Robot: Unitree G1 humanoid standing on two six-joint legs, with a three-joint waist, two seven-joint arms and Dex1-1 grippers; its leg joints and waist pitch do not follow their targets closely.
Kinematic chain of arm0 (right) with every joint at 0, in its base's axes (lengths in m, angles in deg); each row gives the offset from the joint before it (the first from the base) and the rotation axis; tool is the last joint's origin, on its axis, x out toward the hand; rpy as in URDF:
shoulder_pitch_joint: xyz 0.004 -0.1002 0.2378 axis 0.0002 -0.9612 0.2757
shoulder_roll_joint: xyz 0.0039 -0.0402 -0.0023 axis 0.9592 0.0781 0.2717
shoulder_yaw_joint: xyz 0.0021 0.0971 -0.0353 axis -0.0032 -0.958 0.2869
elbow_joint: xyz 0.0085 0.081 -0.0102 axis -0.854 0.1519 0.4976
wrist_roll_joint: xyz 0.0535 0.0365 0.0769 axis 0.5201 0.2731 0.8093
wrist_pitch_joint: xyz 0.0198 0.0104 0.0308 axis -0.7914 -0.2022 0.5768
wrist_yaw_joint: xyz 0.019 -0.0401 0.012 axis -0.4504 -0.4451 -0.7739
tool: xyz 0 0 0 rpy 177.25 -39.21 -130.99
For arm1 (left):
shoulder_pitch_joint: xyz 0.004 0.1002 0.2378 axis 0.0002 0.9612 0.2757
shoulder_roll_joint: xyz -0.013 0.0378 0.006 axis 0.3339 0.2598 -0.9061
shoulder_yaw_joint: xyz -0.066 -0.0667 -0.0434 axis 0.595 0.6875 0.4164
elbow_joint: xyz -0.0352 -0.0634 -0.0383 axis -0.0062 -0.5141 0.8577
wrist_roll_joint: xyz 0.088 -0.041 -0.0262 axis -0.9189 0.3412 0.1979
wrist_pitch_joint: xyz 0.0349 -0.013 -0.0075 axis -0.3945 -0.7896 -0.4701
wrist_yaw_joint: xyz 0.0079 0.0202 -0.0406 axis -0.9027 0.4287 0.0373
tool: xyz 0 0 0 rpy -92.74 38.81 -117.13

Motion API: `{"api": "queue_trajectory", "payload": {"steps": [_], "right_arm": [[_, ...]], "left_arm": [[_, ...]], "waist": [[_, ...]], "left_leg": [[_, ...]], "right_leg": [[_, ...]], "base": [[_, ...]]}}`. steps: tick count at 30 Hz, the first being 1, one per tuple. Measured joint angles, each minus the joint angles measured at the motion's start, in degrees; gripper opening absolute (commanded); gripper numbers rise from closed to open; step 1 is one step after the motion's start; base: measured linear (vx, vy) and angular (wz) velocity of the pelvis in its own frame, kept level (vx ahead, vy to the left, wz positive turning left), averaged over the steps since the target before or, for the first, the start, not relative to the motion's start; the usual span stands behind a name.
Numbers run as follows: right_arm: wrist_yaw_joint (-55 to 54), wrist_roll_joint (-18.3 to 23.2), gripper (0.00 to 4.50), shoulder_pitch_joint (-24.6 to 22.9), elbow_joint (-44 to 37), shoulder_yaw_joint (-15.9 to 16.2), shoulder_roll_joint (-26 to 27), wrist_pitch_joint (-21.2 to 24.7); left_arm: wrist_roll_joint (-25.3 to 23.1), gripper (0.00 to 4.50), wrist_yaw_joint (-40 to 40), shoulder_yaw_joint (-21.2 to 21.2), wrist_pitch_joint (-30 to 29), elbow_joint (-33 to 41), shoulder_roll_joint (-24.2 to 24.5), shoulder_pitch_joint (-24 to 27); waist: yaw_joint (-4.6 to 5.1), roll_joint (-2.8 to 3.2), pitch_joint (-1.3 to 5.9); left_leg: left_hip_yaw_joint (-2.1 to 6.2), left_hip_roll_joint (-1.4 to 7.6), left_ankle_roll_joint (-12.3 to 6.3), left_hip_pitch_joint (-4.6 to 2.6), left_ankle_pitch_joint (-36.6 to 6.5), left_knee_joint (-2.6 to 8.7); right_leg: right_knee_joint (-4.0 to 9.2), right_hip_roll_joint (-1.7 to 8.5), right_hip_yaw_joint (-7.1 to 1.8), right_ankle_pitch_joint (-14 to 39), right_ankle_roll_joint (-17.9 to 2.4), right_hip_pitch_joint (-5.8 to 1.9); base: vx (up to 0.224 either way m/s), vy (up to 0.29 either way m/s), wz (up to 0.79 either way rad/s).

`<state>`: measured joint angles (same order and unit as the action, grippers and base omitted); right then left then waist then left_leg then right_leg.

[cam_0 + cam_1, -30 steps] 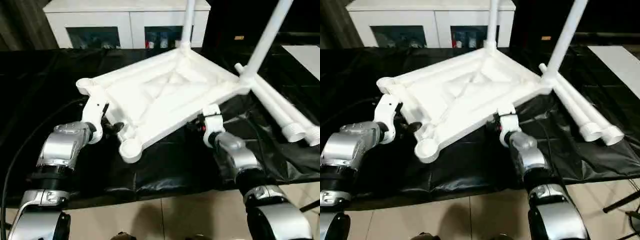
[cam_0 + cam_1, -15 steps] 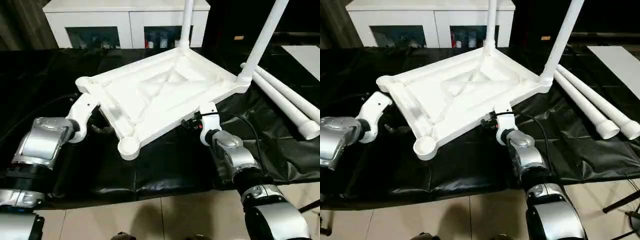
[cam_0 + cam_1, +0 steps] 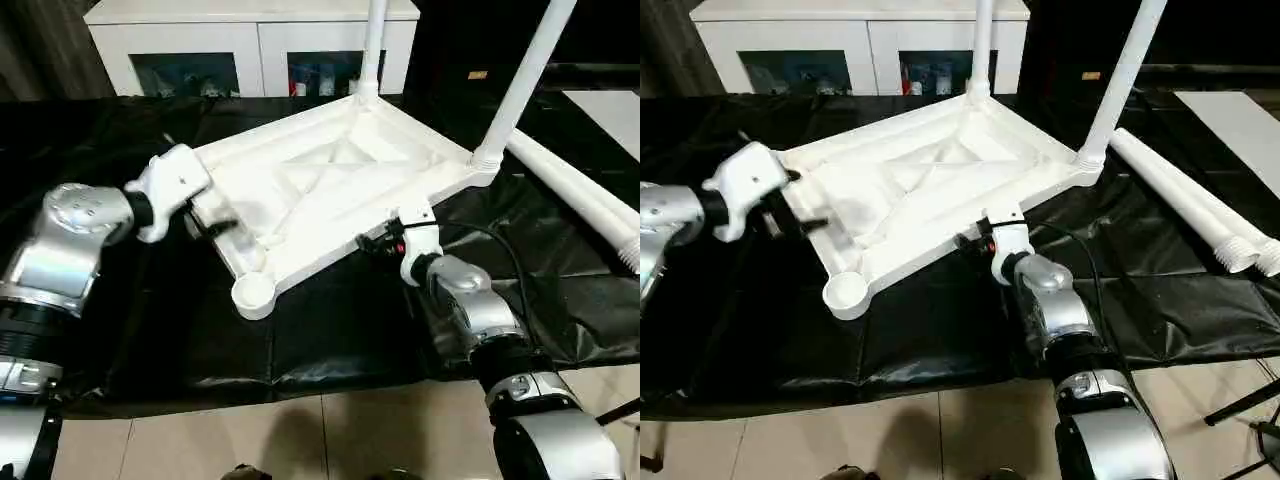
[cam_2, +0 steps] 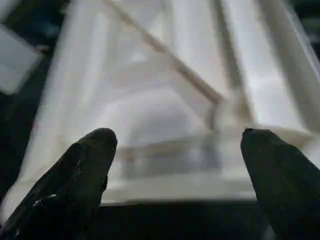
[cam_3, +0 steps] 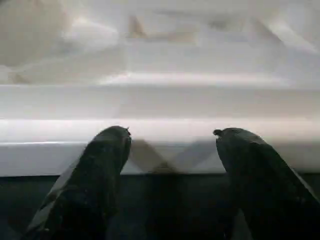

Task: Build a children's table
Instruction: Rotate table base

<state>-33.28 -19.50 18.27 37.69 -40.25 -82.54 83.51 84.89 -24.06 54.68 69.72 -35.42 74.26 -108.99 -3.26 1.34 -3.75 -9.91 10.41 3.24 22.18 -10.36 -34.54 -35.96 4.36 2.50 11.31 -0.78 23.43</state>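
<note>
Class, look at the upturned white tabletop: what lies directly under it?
The tabletop lies on black plastic sheeting, which shows all round it. What is beneath the sheeting, or directly below the tabletop's middle, is covered.

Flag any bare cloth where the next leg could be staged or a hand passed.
Free: the black cloth in front of the tabletop, between both arms, out to the near edge; also the far-left cloth behind the left tool. Crowded: the right side, where the loose legs lie, and the tabletop's right rim at the right tool.
</note>
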Motion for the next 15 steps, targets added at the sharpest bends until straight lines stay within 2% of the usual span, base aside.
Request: {"api": "queue_trajectory", "payload": {"steps": [4, 6, 9, 13, 15], "right_arm": [[6.44, 1.03, 3.23, -4.80, -9.23, 1.04, -5.41, 1.06], [8.59, 1.38, 3.23, -6.20, -13.16, 0.85, -7.41, 2.03], [12.42, 2.43, 3.23, -9.06, -19.04, 1.56, -9.57, 3.40], [17.50, 3.54, 3.23, -12.85, -25.65, 3.76, -12.07, 6.31], [20.00, 5.00, 3.23, -14.73, -30.27, 5.30, -14.03, 8.36]], "left_arm": [[-6.93, 4.41, 2.52, -8.04, 8.99, -7.52, 0.99, -4.74], [-12.04, 4.41, 1.86, -11.67, 14.85, -12.94, 1.17, -7.31], [-16.43, 4.41, 1.43, -14.62, 20.95, -18.75, 0.77, -10.21], [-20.00, 4.41, -0.86, -17.41, 25.00, -24.11, -0.85, -12.70], [-22.22, 4.41, -3.48, -19.66, 27.22, -28.24, -2.83, -14.51]], "waist": [[-1.13, 0.12, -0.05], [-1.09, 0.27, -0.09], [-1.04, 0.27, -0.08], [-0.97, 0.29, -0.08], [-1.28, 0.29, -0.08]], "left_leg": [[-0.02, -0.01, 0.00, -0.01, 0.00, -0.06], [-0.07, -0.04, 0.00, -0.09, 0.00, -0.07], [-0.05, -0.02, 0.02, -0.15, -0.01, -0.03], [-0.01, 0.00, 0.05, -0.18, 0.01, -0.02], [-0.01, -0.01, 0.05, -0.17, 0.01, -0.02]], "right_leg": [[0.03, 0.04, 0.00, -0.01, 0.02, -0.12], [0.10, 0.05, -0.12, -0.17, 0.25, -0.16], [0.09, 0.05, -0.09, -0.23, 0.35, -0.16], [0.03, 0.03, -0.06, -0.25, 0.38, -0.15], [0.05, 0.04, -0.07, -0.27, 0.41, -0.16]], "base": [[0.000, 0.000, 0.00], [0.000, 0.000, 0.00], [0.000, 0.000, 0.00], [0.000, 0.000, 0.00], [0.000, 0.000, 0.00]]}}
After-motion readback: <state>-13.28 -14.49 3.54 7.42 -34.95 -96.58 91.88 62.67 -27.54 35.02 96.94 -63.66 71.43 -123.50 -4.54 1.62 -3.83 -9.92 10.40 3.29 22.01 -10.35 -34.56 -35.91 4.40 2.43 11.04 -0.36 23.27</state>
